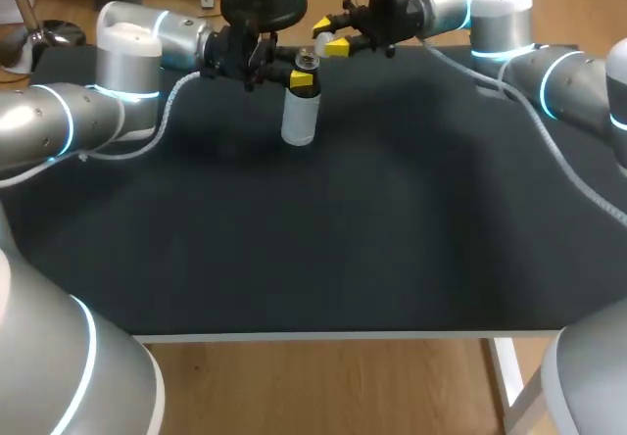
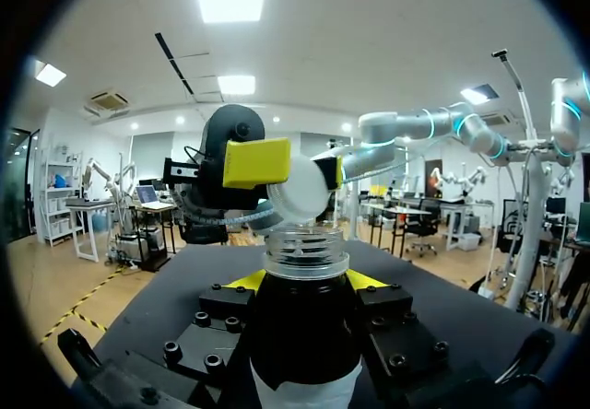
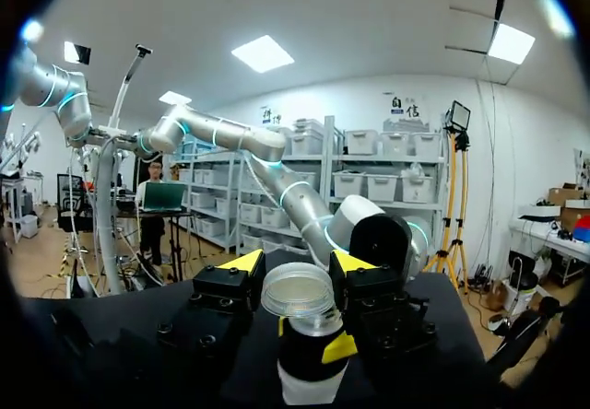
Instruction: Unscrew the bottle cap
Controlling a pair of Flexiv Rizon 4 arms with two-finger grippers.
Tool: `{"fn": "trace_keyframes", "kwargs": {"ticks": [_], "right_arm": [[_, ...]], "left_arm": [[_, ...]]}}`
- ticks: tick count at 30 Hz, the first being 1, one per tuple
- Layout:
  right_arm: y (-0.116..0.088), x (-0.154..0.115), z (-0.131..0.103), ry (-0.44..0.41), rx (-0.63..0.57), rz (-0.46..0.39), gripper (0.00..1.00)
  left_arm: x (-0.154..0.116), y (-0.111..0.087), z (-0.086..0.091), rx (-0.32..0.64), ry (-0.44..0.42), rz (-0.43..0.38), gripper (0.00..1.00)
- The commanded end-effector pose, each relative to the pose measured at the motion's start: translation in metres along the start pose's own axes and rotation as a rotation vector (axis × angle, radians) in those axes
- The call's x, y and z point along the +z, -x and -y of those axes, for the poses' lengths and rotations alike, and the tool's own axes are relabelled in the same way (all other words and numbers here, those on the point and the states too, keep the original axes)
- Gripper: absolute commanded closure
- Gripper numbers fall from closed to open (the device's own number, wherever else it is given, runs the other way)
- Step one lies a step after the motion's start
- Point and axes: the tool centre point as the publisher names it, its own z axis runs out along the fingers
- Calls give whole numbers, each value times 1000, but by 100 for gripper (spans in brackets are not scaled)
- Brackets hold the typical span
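Note:
A white bottle (image 1: 298,120) stands upright at the back middle of the black table. My left gripper (image 1: 300,79) is shut on its dark upper part, just below the neck. In the left wrist view the bottle's threaded neck (image 2: 304,249) is bare and open above my left gripper (image 2: 304,285). The white cap (image 2: 300,188) hangs just above and behind that neck, held in my right gripper (image 2: 286,174). From the right wrist, the cap (image 3: 297,289) sits between the yellow tips of my right gripper (image 3: 297,275), with the bottle (image 3: 304,386) right under it. My right gripper (image 1: 329,42) comes in from the back right.
The black table mat (image 1: 343,239) stretches wide in front of the bottle, down to a white front edge (image 1: 323,336). A pale cable (image 1: 162,126) from the left arm trails over the mat, and another cable (image 1: 549,141) hangs from the right arm.

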Motion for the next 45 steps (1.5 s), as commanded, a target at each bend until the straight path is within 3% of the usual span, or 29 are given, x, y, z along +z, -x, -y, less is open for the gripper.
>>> {"fn": "trace_keyframes", "kwargs": {"ticks": [1, 6, 12, 20, 25, 36, 37, 38, 39, 40, 45], "right_arm": [[-10, -35, -5, -62, 38, -225, 100], [-27, -66, 2, -214, 150, -39, 100], [-49, -101, 25, -250, 269, 123, 100], [-73, -140, 75, -329, 485, 345, 100], [-80, -145, 107, -389, 598, 399, 100], [-85, -143, 130, -405, 676, 405, 100], [-85, -143, 130, -415, 683, 409, 87], [-85, -143, 130, -419, 686, 409, 59], [-85, -143, 130, -421, 687, 407, 17], [-86, -143, 130, -422, 687, 407, 0], [-89, -142, 125, -425, 681, 413, 0]], "left_arm": [[0, 4, -1, -1, -3, -8, 100], [0, 4, -1, -1, -3, -8, 100], [0, 4, -1, -1, -3, -8, 100], [0, 4, -1, -1, -3, -8, 100], [0, 4, -1, -1, -3, -8, 100], [0, 4, -1, -1, -3, -8, 100], [0, 4, -1, -1, -3, -8, 100], [0, 4, -1, -1, -3, -8, 100], [0, 4, -1, -1, -3, -8, 100], [0, 4, -1, -1, -3, -8, 100], [0, 4, -1, -1, -3, -8, 100]]}}
